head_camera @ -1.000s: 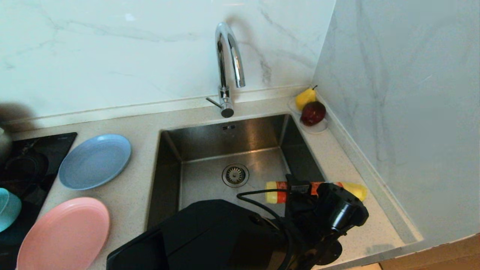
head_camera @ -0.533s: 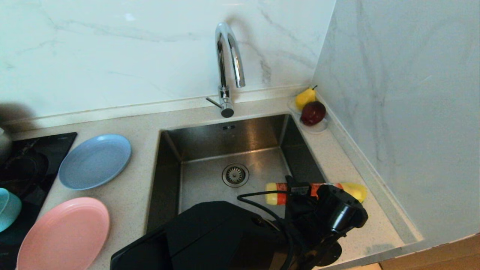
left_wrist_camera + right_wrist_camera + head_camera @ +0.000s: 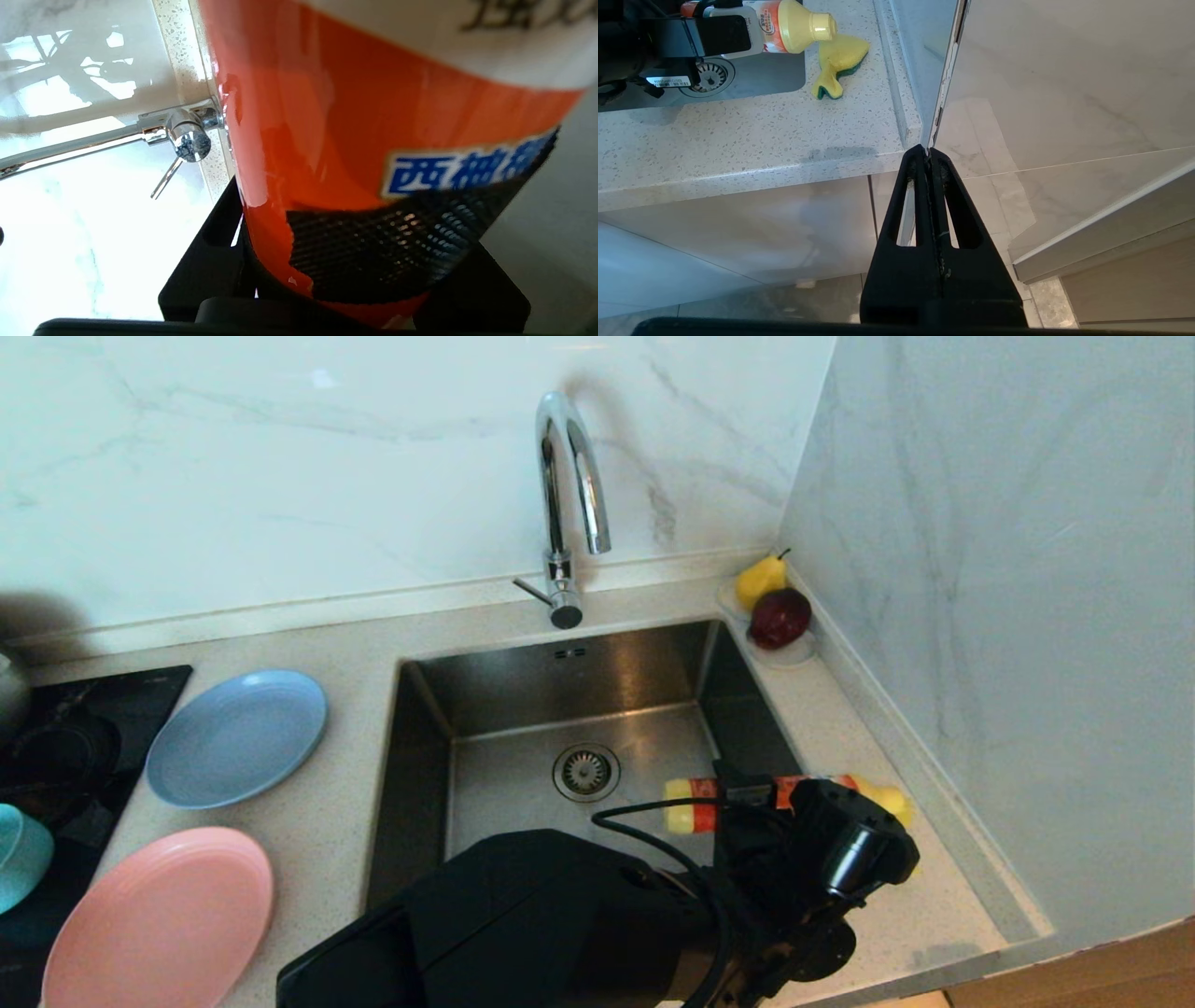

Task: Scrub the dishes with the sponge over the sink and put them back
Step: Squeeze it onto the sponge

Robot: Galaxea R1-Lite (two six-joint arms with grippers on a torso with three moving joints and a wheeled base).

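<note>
My left gripper (image 3: 747, 795) is shut on an orange-and-yellow detergent bottle (image 3: 689, 806), held lying level above the right side of the steel sink (image 3: 509, 784). The bottle's yellow cap end (image 3: 803, 25) points at the yellow-and-green sponge (image 3: 838, 60), which lies on the counter right of the sink. A light-blue plate (image 3: 235, 737) and a pink plate (image 3: 159, 919) lie on the counter left of the sink, and a teal bowl (image 3: 17, 854) shows at the left edge. My right gripper (image 3: 928, 151) is shut and empty, parked just past the counter's front edge.
A tall chrome tap (image 3: 569, 476) stands behind the sink. A white saucer (image 3: 792, 655) with a pear and a red fruit sits in the back right corner. A black hob (image 3: 65, 737) is at the far left. A marble wall closes the right side.
The left gripper with the bottle has edged slightly toward the back of the counter. The plates, the bowl and the right arm have not moved.
</note>
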